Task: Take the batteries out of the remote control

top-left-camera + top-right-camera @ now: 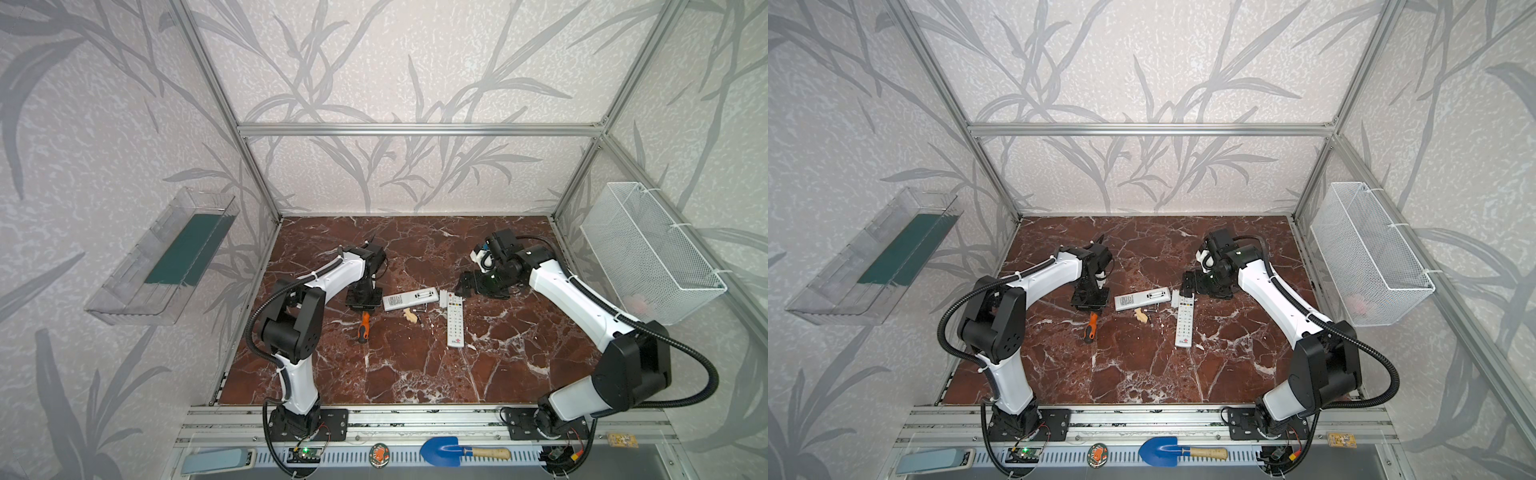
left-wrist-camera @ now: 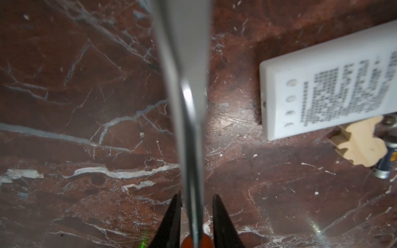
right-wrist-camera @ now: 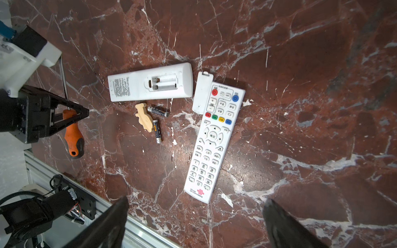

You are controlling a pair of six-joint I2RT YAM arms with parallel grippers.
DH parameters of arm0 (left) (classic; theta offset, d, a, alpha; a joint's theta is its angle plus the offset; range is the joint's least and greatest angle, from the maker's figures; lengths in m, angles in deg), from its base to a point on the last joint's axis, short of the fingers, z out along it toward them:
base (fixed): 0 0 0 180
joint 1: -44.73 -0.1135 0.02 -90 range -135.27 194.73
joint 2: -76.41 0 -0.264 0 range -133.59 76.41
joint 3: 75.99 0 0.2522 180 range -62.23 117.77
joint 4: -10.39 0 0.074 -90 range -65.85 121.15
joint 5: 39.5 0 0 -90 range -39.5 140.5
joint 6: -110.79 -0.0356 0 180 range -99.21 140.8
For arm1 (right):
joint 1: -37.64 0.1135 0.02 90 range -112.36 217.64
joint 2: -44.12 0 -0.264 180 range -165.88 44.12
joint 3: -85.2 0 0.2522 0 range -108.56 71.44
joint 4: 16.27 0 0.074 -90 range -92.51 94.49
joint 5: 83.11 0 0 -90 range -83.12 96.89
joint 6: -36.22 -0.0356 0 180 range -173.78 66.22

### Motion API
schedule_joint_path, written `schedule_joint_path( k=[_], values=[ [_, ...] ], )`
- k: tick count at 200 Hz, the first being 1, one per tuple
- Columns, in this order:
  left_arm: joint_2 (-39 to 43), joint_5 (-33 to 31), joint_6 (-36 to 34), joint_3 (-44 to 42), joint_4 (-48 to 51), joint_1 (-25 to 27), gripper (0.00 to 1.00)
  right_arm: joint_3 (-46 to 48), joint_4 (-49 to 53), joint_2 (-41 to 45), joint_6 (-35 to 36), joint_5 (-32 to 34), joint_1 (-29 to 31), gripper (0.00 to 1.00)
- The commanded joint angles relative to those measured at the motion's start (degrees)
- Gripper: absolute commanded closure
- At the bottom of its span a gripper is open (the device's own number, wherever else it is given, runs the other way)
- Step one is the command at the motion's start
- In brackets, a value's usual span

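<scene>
The white remote control (image 3: 150, 82) lies face down, its battery bay open and showing no cells; in a top view it is mid-table (image 1: 410, 299). Two batteries (image 3: 158, 111) (image 3: 157, 131) lie on the marble beside it, against a beige wooden piece (image 3: 144, 119). The white cover (image 3: 202, 92) rests by a second, face-up remote (image 3: 214, 141). My left gripper (image 2: 196, 196) is shut on an orange-handled screwdriver (image 3: 73, 137), left of the remote. My right gripper (image 3: 196, 201) hangs open and holds nothing, above the table behind the remotes (image 1: 467, 286).
A white wire basket (image 1: 648, 249) hangs on the right wall and a clear plastic bin (image 1: 166, 257) on the left. A blue trowel (image 1: 440, 451) lies on the front rail. Bare marble (image 1: 415, 374) stretches in front of the remotes.
</scene>
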State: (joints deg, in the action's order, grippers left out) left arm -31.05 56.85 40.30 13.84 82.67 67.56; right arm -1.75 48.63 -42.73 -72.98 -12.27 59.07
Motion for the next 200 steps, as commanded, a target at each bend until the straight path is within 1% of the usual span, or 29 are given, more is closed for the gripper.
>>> schedule_joint_path(
  k=[1, 27, 51, 65, 87, 122, 139, 163, 200],
  values=[
    [-1.4, -1.4, 0.5, -1.2, -1.7, -0.2, 0.97, 2.8, 0.2, 2.1, 0.1, -2.4, 0.1, 0.05],
    [-4.0, -1.8, -0.3, -0.1, -2.5, -0.3, 0.95, 6.8, -2.2, 4.1, 0.2, -0.1, 0.1, 0.05],
    [-5.2, -1.7, -0.6, 0.9, -3.2, -0.6, 0.94, 7.4, -1.7, 5.3, -0.6, -1.9, 0.1, 0.05],
    [-6.1, -1.2, -0.2, 1.4, -3.4, -0.9, 0.92, 7.6, -1.5, 5.7, 0.7, -0.8, 0.2, 0.05],
    [-7.5, 0.2, 0.2, 1.7, -3.9, -0.9, 0.83, 6.4, 1.4, 5.2, 2.0, 0.4, 0.2, 0.05],
    [-7.7, -0.4, -1.0, 2.6, -3.2, -1.5, 0.65, 11.8, -2.9, 6.0, -2.7, -1.6, 0.4, 0.07],
    [-7.6, 0.4, -1.5, 2.8, -3.1, -2.3, 0.58, 12.4, -4.2, 4.9, -3.8, -1.6, 0.8, 0.09],
    [-7.4, 1.6, -1.6, 3.1, -3.0, -3.4, 0.52, 10.1, -3.3, 1.9, -3.1, -1.2, 1.7, 0.10],
    [-6.1, 3.2, -2.1, 4.0, -2.4, -4.4, 0.47, 8.2, -2.9, -2.1, -3.2, 0.6, 3.6, 0.11]
  ],
)
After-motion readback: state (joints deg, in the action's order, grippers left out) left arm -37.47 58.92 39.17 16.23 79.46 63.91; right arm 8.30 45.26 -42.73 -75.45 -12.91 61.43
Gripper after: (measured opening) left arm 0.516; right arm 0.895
